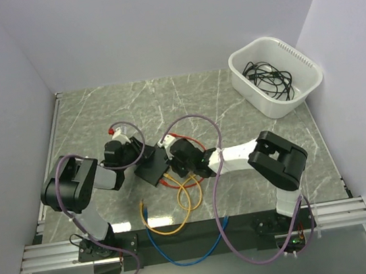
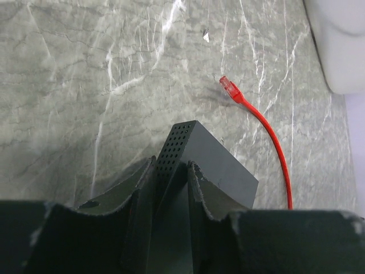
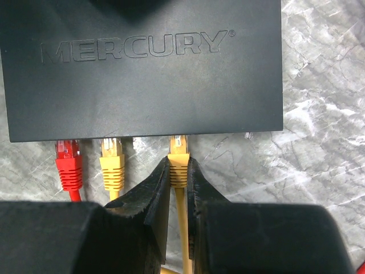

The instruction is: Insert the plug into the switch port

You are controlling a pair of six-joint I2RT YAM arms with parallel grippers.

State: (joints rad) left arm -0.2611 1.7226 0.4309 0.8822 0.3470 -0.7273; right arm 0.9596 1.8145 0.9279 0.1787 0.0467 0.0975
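Observation:
The switch (image 3: 142, 68) is a flat matte-black box marked MERCURY; it lies mid-table in the top view (image 1: 151, 166). My right gripper (image 3: 178, 171) is shut on a yellow plug (image 3: 178, 162) whose tip sits at the switch's front edge, at a port. A second yellow plug (image 3: 112, 162) and a red plug (image 3: 69, 165) sit in ports to its left. My left gripper (image 2: 172, 171) is closing on the switch's edge (image 2: 177, 145), at its far side. In the top view the left gripper (image 1: 129, 151) and right gripper (image 1: 176, 158) flank the switch.
A loose red cable end (image 2: 228, 87) lies on the marble beyond the switch. A white tub (image 1: 274, 75) with black cables stands at the back right. Yellow (image 1: 170, 214), blue (image 1: 185, 246) and red cables loop on the table near the front edge.

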